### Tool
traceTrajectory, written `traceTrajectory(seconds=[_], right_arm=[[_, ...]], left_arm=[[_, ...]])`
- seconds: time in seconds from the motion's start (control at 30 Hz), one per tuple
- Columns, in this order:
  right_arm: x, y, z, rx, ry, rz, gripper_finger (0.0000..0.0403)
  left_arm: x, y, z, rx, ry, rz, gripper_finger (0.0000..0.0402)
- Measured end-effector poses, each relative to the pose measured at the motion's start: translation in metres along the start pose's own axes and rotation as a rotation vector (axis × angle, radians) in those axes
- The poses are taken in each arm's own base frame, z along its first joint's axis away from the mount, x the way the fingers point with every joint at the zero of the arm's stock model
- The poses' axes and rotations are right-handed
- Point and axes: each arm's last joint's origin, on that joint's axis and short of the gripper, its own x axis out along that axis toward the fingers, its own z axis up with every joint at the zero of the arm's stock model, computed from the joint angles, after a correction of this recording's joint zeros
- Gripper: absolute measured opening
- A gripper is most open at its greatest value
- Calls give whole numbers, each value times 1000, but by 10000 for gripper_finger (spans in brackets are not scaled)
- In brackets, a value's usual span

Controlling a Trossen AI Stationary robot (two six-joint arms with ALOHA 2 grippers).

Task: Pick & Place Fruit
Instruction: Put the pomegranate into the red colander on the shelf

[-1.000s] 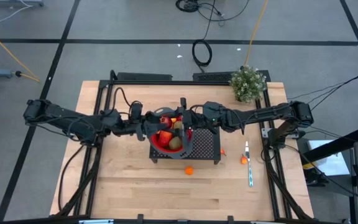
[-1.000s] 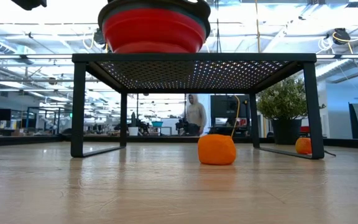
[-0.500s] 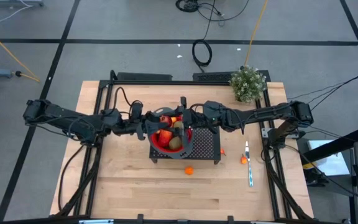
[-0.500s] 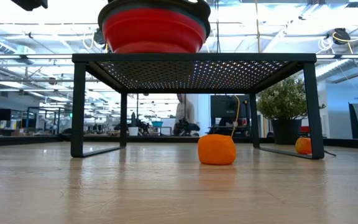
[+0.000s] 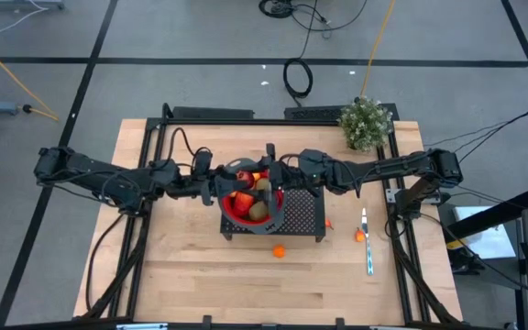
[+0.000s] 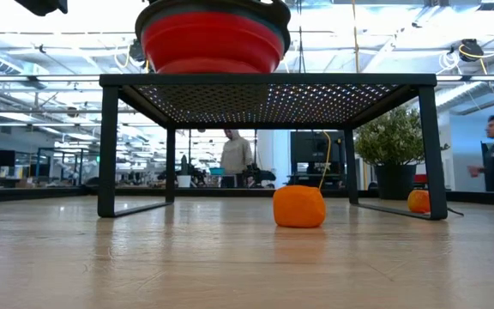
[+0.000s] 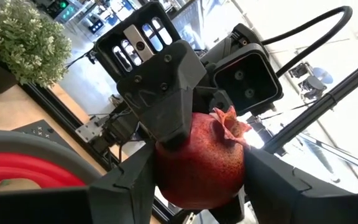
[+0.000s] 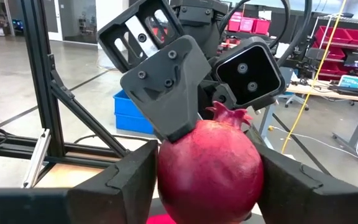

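Observation:
A dark red pomegranate (image 5: 244, 176) hangs in the air above the red bowl (image 5: 234, 216), which stands on a black mesh stand (image 5: 302, 216). My left gripper (image 7: 201, 190) and my right gripper (image 8: 210, 190) meet at it from opposite sides, each shut on it. The bowl holds two brown ovals (image 5: 262, 186), (image 5: 258, 212) and a red-orange piece (image 5: 242, 202). One orange ball (image 5: 279, 250) lies on the table in front of the stand, and another (image 5: 359, 235) lies to its right. My left gripper pinches the pomegranate's round body (image 7: 166, 168) between its two fingers, coming level from the table's left. The fruit is lifted clear, its crown (image 7: 229, 121) pointing up and sideways. My right gripper pinches the same body (image 8: 166, 162) between its two fingers, level from the table's right, with the crown (image 8: 229, 115) on top.
A thin pale-handled utensil (image 5: 368, 246) lies right of the stand, near a tiny orange bit (image 5: 328, 222). A potted plant (image 5: 366, 122) stands at the far right corner. In the low view the orange ball (image 6: 298, 206) sits in front of the stand (image 6: 268, 81). People move in the room behind.

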Motion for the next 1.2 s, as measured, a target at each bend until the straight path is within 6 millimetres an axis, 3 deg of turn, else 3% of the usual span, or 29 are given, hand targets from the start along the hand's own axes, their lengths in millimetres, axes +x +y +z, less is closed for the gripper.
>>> traceTrajectory(seconds=[0.33,0.9,1.2], right_arm=[[0,1,-4,-3,45,9,267],[0,1,-6,-65,69,-14,267],[-2,2,-20,-21,209,0,267]], left_arm=[[0,0,-1,-28,13,-6,198],[0,0,-1,-48,23,-8,202],[0,0,-1,-45,24,-10,202]])
